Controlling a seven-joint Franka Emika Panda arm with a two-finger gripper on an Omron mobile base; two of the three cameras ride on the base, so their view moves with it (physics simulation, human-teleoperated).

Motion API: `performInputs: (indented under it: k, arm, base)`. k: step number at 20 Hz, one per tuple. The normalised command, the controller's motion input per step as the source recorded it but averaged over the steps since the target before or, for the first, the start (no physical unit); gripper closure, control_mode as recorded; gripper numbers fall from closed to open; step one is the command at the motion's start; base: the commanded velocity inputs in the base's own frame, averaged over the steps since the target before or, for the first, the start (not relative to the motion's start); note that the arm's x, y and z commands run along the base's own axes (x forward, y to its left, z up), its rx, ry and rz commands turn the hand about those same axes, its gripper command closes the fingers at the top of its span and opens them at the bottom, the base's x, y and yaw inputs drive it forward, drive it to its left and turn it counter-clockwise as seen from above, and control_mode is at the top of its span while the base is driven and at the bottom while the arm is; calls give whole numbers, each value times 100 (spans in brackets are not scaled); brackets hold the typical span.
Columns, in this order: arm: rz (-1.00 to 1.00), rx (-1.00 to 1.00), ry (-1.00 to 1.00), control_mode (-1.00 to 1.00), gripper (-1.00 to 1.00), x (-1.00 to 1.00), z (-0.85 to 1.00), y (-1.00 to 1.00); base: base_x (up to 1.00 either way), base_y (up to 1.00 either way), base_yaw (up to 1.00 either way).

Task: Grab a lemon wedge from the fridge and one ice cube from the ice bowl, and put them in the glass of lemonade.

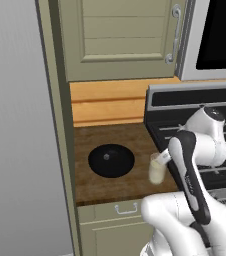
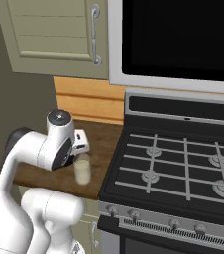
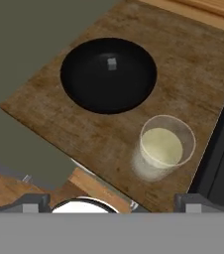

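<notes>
The ice bowl (image 3: 84,87) is a shallow black dish on the wooden counter, with one small grey ice cube (image 3: 112,63) at its centre. The glass of lemonade (image 3: 166,147) stands to its right, close to the stove's edge, full of pale yellow liquid. My gripper (image 3: 116,204) hovers above the counter's front edge, open and empty, with its dark fingertips (image 3: 34,202) spread wide. From the base, the bowl (image 1: 97,167) and glass (image 1: 156,171) sit in front of my arm, and the glass (image 2: 82,172) stands just below my hand. The lemon wedge is out of view.
A black gas stove (image 2: 183,163) borders the counter (image 1: 87,187) on the right, under a dark microwave (image 2: 183,34). A beige cabinet (image 1: 120,35) hangs above. A tall light-grey panel (image 1: 15,130) rises on the left; I cannot tell whether it is the fridge.
</notes>
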Motion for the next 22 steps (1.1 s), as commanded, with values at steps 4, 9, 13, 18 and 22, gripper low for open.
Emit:
performInputs:
  k: [4, 9, 13, 18, 22]
  arm:
    - [-6, -1, 7, -100, -100, -94, 31, 0]
    - [-19, 1, 11, -100, -100, -36, 65, -1]
    - [-15, 8, 1, -100, -100, -13, 61, -2]
    - [0, 4, 0, -100, -100, -17, 3, -2]
    - [0, 0, 0, -100, -100, 0, 0, 0]
  base:
    - [0, 0, 0]
    - [0, 0, 0]
    - [0, 0, 0]
    - [0, 0, 0]
    - [0, 0, 0]
